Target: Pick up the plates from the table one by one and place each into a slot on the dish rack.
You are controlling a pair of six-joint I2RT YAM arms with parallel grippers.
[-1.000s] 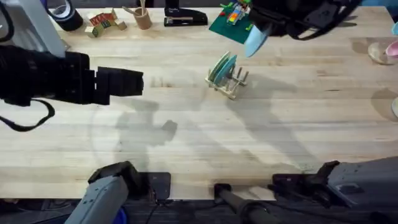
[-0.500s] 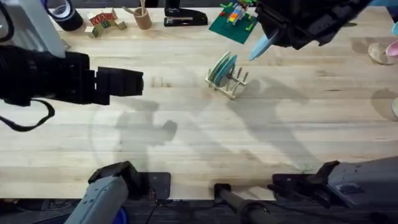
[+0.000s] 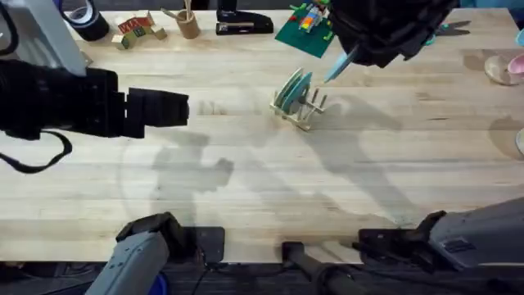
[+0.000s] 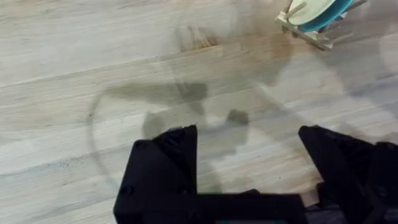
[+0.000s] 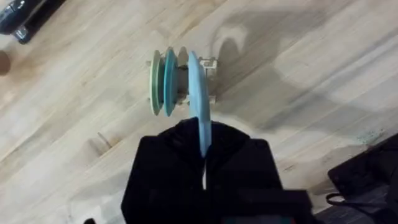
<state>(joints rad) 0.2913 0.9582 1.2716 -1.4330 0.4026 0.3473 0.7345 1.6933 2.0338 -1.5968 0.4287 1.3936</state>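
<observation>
While the right arm hangs dark and blurred above the far side of the light wooden plank table [image 3: 246, 172] in the overhead view, its right gripper [image 3: 354, 51] pinches a light blue round plate [image 3: 341, 64] edge-on, in the air just beyond and to the right of the small pale wooden dish rack [image 3: 304, 111]. That rack stands near the table's middle with a cream plate [image 3: 288, 88] and a teal plate [image 3: 301, 85] upright between its dowels. The left gripper [image 3: 160, 108] hovers well to the left of the rack, its black body level over bare wood.

Seen from the left wrist, the left gripper [image 4: 249, 168] has its two black fingers [image 4: 165, 168] spread wide with nothing between them, and the rack [image 4: 317, 28] sits well apart from it.

Seen from the right wrist, the right gripper [image 5: 202, 155] is clamped on the blue plate [image 5: 200, 106], which is held upright above the rack [image 5: 183, 78], just beside the teal plate [image 5: 169, 81] and the cream plate [image 5: 155, 83], over an open slot [image 5: 181, 79].
</observation>
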